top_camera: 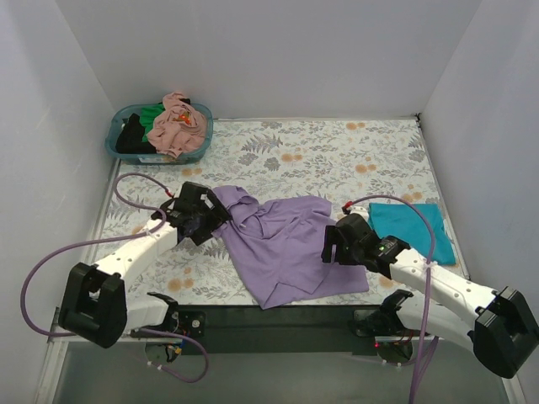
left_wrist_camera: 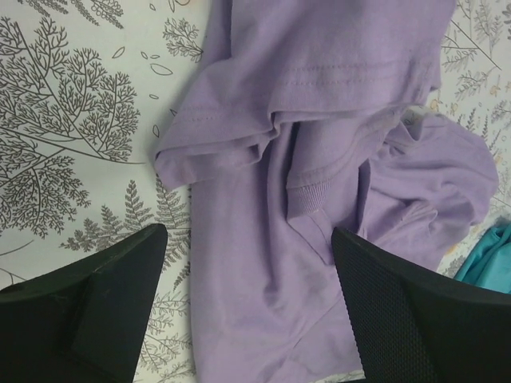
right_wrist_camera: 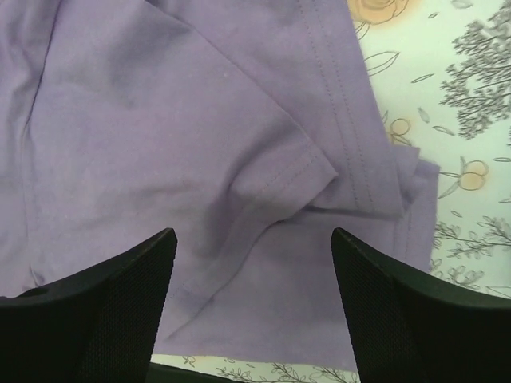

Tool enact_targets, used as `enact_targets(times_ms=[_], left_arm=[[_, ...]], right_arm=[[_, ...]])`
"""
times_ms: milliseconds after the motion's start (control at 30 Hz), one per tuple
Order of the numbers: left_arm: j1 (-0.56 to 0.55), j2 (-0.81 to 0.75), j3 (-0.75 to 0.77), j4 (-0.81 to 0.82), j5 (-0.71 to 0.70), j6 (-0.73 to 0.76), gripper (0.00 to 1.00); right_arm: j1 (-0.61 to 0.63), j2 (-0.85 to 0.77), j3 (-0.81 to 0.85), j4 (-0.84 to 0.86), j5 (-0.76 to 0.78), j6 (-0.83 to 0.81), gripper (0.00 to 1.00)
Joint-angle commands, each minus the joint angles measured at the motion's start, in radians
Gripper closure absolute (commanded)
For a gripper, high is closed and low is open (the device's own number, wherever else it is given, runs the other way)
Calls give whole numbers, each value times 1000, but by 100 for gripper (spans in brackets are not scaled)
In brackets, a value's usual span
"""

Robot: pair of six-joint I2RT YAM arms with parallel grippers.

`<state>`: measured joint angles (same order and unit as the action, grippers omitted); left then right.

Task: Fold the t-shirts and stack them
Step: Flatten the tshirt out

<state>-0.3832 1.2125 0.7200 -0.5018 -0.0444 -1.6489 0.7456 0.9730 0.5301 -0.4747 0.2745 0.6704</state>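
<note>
My top view is bright and even, lit softly from above. The arms (top_camera: 135, 252) cast only faint shadows on the table cover (top_camera: 337, 151), and the walls (top_camera: 42, 126) splay outward. Both wrist views are sharp on the purple shirt (left_wrist_camera: 263, 239), its folds softly shaded. The fingers (left_wrist_camera: 88, 319) at the bottom read dark and slightly soft.

Top external looked down from above and behind the arm bases and covered the whole counter (top_camera: 337, 151). Left wrist sat close over the lavender shirt (left_wrist_camera: 319, 120), facing down past the left pincer (left_wrist_camera: 249, 235). Right wrist, equally close behind the right pincer (right_wrist_camera: 254, 235), faced down on the same shirt. Both patches lay within the top view.
</note>
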Motion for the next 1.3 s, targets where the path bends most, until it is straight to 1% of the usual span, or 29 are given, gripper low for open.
enact_targets(times_ms=[0,67,167,200,267,333,400,433,467,533,567,633,667,733,767,833,867,933,967,1000,1133,1267], left_arm=[[-2,34,27,63,-37,6,18],[-2,73,33,83,-25,14,19],[-2,123,48,103,-41,12,19],[-2,134,61,103,-48,14,22],[-2,165,75,95,-72,15,24],[0,182,82,94,-89,15,28],[1,203,90,77,-115,14,32],[3,209,93,68,-126,3,37],[6,217,93,62,-135,0,41],[9,216,90,55,-149,-2,55],[9,216,85,55,-150,-3,59],[9,209,76,57,-152,-6,71],[9,208,64,58,-152,-6,86],[9,205,53,63,-158,-6,100],[9,205,45,63,-161,-3,100],[10,193,41,65,-167,4,100],[9,182,35,66,-172,8,100],[10,139,10,83,-172,15,100],[10,121,3,95,-175,17,100],[10,104,-19,101,-178,18,100],[10,39,-47,111,-198,20,100],[10,61,-27,129,-161,57,100]], right_arm=[[-28,-10,-58,156,-151,29,17],[-28,-16,-71,189,-181,34,20],[-29,4,-70,194,-195,29,21],[-29,12,-68,199,-193,28,21],[-28,33,-70,215,-205,26,22],[-29,62,-65,238,-212,28,23],[-28,88,-55,245,-205,24,26],[-29,111,-44,255,-208,21,27],[-29,122,-36,261,-215,21,31],[-28,148,-27,298,-231,20,35],[-28,156,-22,301,-230,18,41],[-28,179,-15,300,-187,27,49],[-28,184,-7,292,-170,35,59],[-28,191,-1,288,-150,47,67],[-28,190,5,280,-152,49,74],[-26,176,14,263,-149,52,78],[-26,168,18,255,-149,52,82],[-25,129,24,231,-143,47,87],[-25,113,24,226,-141,41,95],[-25,95,25,211,-130,41,98],[-25,-6,21,206,-138,29,99],[-25,-39,18,206,-170,9,99]])
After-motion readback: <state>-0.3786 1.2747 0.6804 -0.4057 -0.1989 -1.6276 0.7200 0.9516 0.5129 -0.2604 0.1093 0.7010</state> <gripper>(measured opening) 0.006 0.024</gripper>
